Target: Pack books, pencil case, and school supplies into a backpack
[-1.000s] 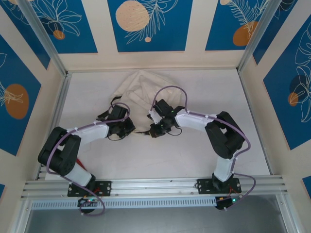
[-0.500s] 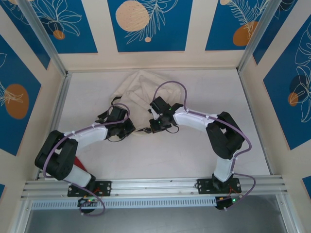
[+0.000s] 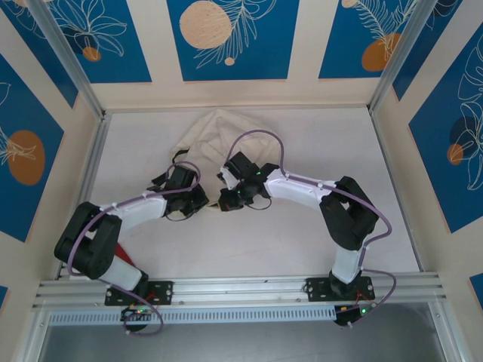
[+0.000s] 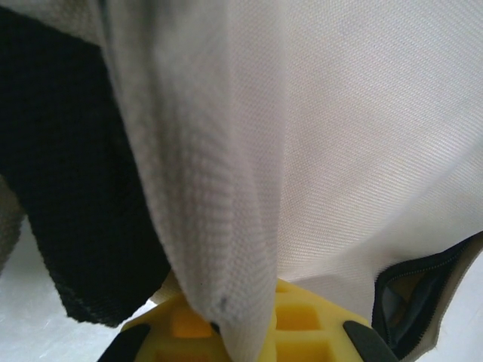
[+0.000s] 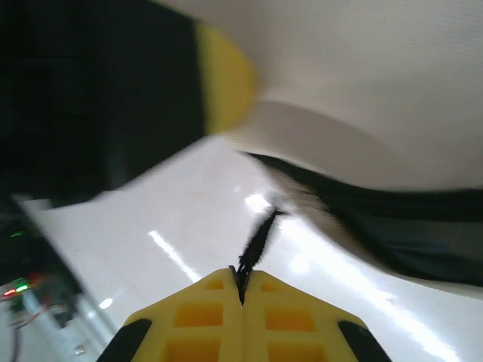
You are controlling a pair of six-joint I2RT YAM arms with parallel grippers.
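Your backpack (image 3: 213,136) lies crumpled at the rear-centre of the white tabletop (image 3: 302,241), w/ both arms reaching in to its near edge. Left tool (image 3: 195,199) sits at the bag's near-left corner, right tool (image 3: 229,200) just beside it on the right, the two close together. In the left wrist view, your left tool (image 4: 241,332) is pressed together on a fold of the cream backpack fabric (image 4: 317,151); the cloth rises out from between the yellow fingers (image 4: 302,317) and drapes across the frame. There's black strap trim (image 4: 68,196) to the left of that fold, and a black zip (image 4: 411,290) w/ a gap in it at lower right. In the right wrist view, your right tool (image 5: 241,290) is pinched flat on a thin black strand (image 5: 258,237), which runs from the fingertips up toward the bag's dark zip edge (image 5: 392,204). Cream fabric (image 5: 362,90) hangs above it, glossy tabletop (image 5: 173,226) below. A blurred yellow shape (image 5: 223,83) shows by the dark upper left; can't tell what it is.
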